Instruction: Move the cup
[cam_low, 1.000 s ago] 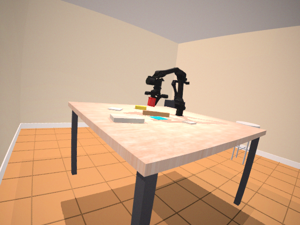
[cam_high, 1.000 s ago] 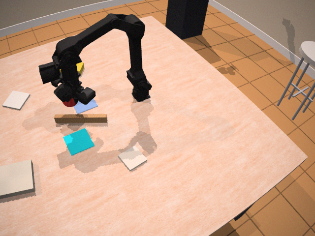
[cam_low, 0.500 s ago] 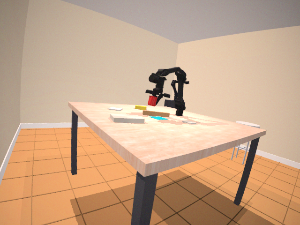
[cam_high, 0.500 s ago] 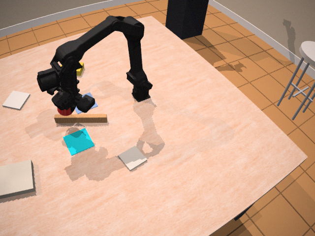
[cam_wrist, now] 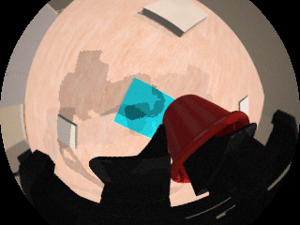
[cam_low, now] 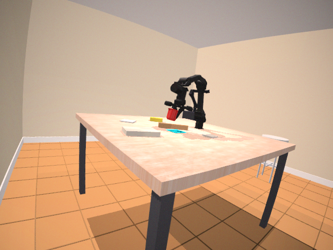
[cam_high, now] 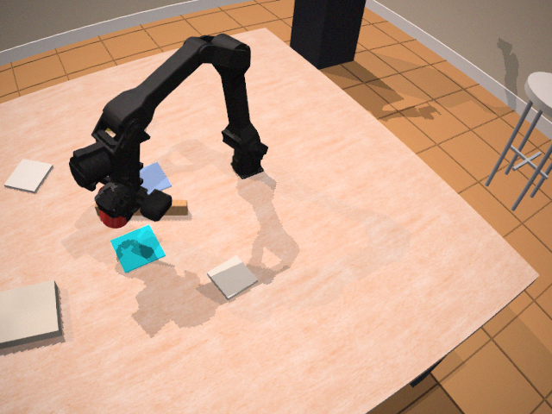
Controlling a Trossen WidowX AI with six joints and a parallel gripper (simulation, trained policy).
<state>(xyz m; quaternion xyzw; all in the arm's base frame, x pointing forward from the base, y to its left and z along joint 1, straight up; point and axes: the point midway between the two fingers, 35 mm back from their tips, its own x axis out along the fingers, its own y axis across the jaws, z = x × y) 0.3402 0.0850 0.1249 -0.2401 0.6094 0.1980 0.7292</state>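
1. Far left of the top view: white tile (cam_high: 28, 175) (cam_low: 128, 121) flat on the table (cam_high: 338, 285) (cam_low: 171, 158) (cam_wrist: 155, 52). Lower left: thick pale slab (cam_high: 27, 314) (cam_low: 141, 132). Neither looks like your target.
2. Left of centre, top view: your gripper (cam_high: 116, 205) (cam_low: 173, 108) (cam_wrist: 166, 127) has its fingers clamped on the red cup (cam_high: 114, 219) (cam_low: 171, 114) (cam_wrist: 194, 122), at the wall by the rim. The exterior view shows the cup off the table, slightly tilted. Marbles: you can't see any; contents unknown.
3. Same area: wooden bar (cam_high: 178, 207) (cam_low: 173, 126) lies between the blue pad (cam_high: 155, 178) and the cyan pad (cam_high: 138, 248) (cam_low: 176, 131) (cam_wrist: 141, 108). Top view puts the cup over the bar's left end, not over the cyan pad.
4. Progress: grasp and lift done. I'd take cyan as your destination, so carry looks partway. Left for you: finish crossing, lower level, release, back off. Watch the tilt and bar clearance.
5. Right of the pads, lower centre of the top view: grey-white tile (cam_high: 232, 278) (cam_low: 209, 136) (cam_wrist: 67, 131), well apart from the cup.
6. Brands, labels, writing: none you can read in any view.

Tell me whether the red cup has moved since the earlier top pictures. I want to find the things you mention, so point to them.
Yes: the red cup (cam_high: 114, 219) (cam_low: 171, 114) (cam_wrist: 189, 122) has moved toward the cyan pad (cam_high: 145, 238) (cam_low: 176, 131) (cam_wrist: 136, 94), now overlapping the wooden bar (cam_high: 179, 207) (cam_low: 173, 126) from above.
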